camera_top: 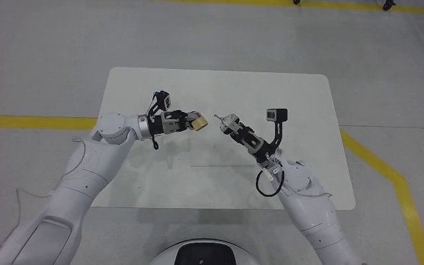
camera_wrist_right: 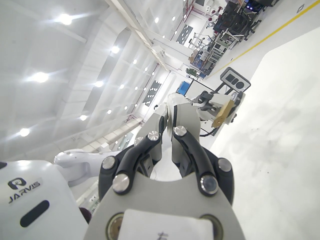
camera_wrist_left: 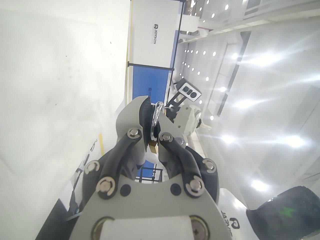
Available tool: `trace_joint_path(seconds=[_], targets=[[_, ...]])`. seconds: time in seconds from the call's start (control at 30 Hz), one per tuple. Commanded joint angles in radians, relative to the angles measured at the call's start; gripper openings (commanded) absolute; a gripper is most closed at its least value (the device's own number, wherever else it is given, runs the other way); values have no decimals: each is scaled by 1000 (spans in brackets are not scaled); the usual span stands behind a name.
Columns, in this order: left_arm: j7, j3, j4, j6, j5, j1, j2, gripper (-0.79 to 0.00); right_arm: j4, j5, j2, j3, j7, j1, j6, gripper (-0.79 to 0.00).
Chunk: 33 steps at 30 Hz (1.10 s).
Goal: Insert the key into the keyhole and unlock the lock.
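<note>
Glossy white shells cover the left arm and right arm. Behind the left gripper and right gripper, grey plates carry black linkage bars pinned with silver screws; a black cable loops behind the right one.

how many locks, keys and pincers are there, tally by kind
lock: 1
key: 1
pincers: 2 (left pincer on the lock, right pincer on the key)
total: 4
</note>
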Motion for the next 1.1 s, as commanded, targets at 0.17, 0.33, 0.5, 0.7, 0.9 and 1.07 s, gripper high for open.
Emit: trace_joint_path(seconds=[0.17,0.33,0.5,0.7,0.9,1.07], targets=[[87,15,-19,81,-37,-1,-13,-785,-39,61,-2,-11,-33,-59,215,-785],[120,26,-23,136,-30,-9,-20,-785,-108,29,-1,0,-99,-107,296,-785],[146,20,-36,161,-8,-5,-19,-785,-148,7,-3,-1,-133,-124,371,-785],[164,9,-68,167,29,10,-15,-785,-138,0,-9,-11,-148,-111,425,-785],[179,5,-92,169,58,21,-13,-785,-125,0,-13,-8,-156,-105,444,-785],[191,4,-107,174,79,27,-13,-785,-115,4,-17,-8,-158,-99,440,-785]])
